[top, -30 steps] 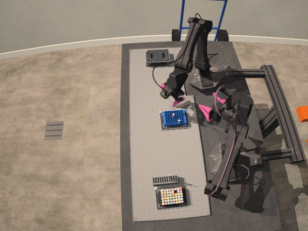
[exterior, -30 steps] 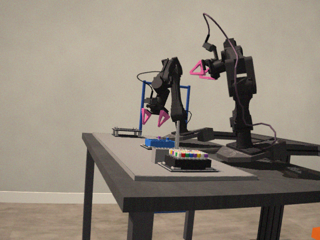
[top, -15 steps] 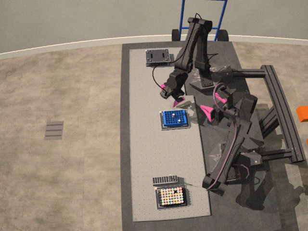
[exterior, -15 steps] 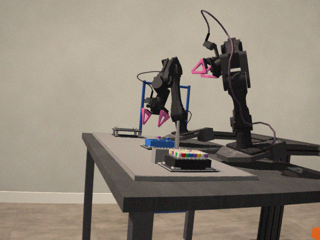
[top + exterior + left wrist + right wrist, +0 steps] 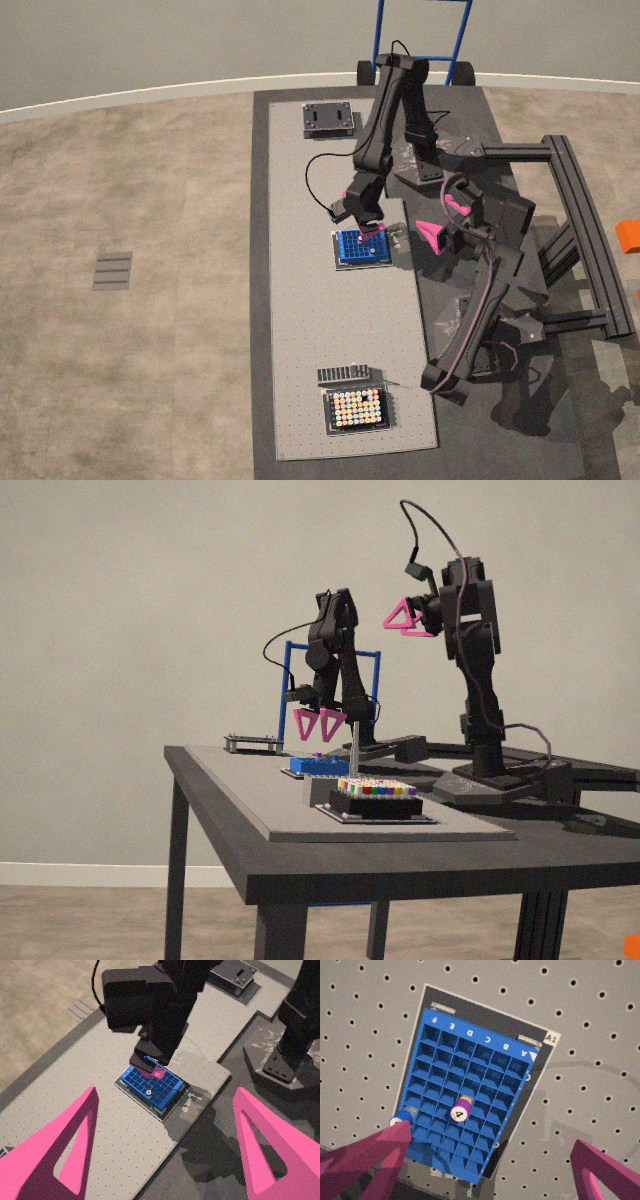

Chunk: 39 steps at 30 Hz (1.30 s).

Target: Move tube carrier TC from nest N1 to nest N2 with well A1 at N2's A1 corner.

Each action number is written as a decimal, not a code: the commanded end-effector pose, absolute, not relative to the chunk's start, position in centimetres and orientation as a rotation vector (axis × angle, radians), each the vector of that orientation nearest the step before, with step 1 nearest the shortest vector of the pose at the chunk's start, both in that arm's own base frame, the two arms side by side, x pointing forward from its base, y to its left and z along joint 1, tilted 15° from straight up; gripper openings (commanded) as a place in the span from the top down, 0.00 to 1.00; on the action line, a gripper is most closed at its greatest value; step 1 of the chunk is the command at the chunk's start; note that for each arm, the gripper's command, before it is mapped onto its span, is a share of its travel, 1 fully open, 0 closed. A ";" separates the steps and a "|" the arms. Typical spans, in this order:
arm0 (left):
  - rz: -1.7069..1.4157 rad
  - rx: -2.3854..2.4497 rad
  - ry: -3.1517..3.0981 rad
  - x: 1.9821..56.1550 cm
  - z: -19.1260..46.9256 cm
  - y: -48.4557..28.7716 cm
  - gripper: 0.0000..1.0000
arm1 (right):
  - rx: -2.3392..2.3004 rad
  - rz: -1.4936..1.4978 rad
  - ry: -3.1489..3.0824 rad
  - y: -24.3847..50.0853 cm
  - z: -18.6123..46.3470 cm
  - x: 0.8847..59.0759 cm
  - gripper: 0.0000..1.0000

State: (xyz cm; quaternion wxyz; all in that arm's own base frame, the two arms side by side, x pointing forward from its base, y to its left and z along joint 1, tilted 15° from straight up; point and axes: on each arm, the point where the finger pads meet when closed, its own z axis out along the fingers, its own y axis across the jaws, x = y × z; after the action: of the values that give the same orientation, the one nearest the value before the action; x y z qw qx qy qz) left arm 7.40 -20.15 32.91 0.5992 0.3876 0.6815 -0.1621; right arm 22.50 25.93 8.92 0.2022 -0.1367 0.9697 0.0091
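Observation:
The blue tube carrier TC point(image 5: 361, 246) sits in the transfer nest N1 point(image 5: 537, 1067); it also shows in the exterior view point(image 5: 317, 765). Its white triangle point(image 5: 532, 1055) lies at N1's A1 label. A purple-capped vial point(image 5: 461, 1110) and a blue-capped vial point(image 5: 400, 1119) stand in its wells. My right gripper point(image 5: 369, 232) is open and empty, hovering just above TC, with its fingers spread either side of it. My left gripper point(image 5: 405, 619) is open and empty, raised high and well off to one side of TC point(image 5: 152, 1085). The raised nest N2 point(image 5: 328, 117) stands empty at the far end.
The vial rack R1 point(image 5: 356, 407) with several coloured vials stands at the near end. Beside it is the holder H1 point(image 5: 343, 373), with the forceps T1 point(image 5: 354, 748) upright in it. A blue cart frame point(image 5: 418, 31) stands behind the table.

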 end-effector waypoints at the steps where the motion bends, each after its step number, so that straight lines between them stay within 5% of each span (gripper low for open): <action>1: -0.391 0.880 1.575 7.2 33.9 -20.2 0.00 | -0.170 -0.004 2.821 26.7 9.1 21.4 0.00; 39: -0.385 0.876 1.577 7.4 33.7 -20.0 0.00 | -0.030 -0.057 2.879 29.0 4.4 22.5 0.00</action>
State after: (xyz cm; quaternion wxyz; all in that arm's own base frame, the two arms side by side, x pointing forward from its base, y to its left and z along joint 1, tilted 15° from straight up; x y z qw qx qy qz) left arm 7.46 -20.06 32.84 0.5988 0.3865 0.6828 -0.1611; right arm 22.21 28.88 4.92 0.1292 -0.0086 0.9913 -0.0231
